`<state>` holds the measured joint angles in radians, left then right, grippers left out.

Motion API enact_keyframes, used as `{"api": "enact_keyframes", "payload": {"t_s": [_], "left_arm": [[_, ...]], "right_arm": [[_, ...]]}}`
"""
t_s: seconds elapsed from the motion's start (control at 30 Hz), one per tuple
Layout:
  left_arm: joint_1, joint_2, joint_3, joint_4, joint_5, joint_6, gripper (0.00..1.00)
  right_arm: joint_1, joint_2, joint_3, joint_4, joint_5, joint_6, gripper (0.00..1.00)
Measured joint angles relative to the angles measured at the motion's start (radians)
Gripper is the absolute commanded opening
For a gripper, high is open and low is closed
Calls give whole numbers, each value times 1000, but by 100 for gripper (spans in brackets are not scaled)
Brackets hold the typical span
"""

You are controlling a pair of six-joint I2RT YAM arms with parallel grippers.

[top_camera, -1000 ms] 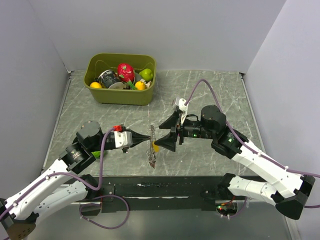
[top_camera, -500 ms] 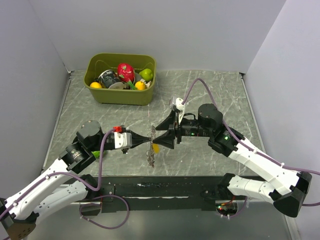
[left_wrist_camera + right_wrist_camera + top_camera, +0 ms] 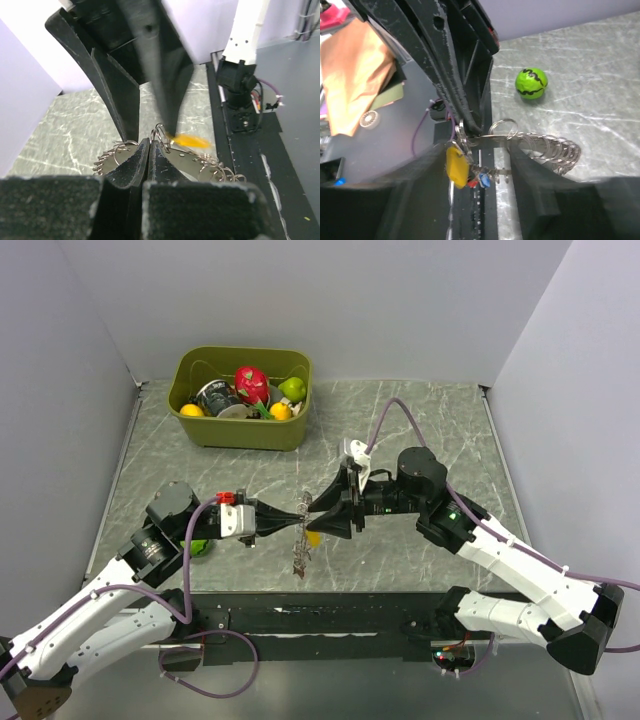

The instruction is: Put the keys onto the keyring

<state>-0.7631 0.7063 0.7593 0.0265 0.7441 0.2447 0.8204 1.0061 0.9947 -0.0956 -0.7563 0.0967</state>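
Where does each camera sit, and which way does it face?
Top external: above, behind the bases, looking down; both arms show.
Left wrist: on that arm, facing the right gripper past own fingers.
Right wrist: on that arm, facing the left gripper past own fingers.
Shared: both wrist views show the keyring and yellow key.

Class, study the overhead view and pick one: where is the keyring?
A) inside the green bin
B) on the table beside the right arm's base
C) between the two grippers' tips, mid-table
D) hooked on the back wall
C: the keyring hangs where the left gripper and right gripper meet, and the left wrist view shows the left arm's fingers pinched shut on it.
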Motion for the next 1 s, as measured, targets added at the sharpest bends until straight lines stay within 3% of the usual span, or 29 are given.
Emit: {"api": "enact_keyframes", "payload": {"t_s": [0.23,0.4,0.5,0.73,0.83,1.0], "left_arm": [[1,-5,-4,19,12,-30,1],[0,-11,-4,21,11,-29,1],[0,-10,-4,18,11,-28,1],[0,-10,-4,23,11,-26,1],[0,-10,-4,22,11,-25,1],[0,-10,-4,21,3,-21,1]], "right_arm": [[-3,-10,0,2,-5,-5,19],[-2,-35,0,-31,24,-15,21],[-2,-47,3,-56,43,-28,30],[-2,-48,11,-95,74,-53,71],[-3,-50,12,-104,90,-54,84],[-3,-72,12,-113,109,-51,91]]}}
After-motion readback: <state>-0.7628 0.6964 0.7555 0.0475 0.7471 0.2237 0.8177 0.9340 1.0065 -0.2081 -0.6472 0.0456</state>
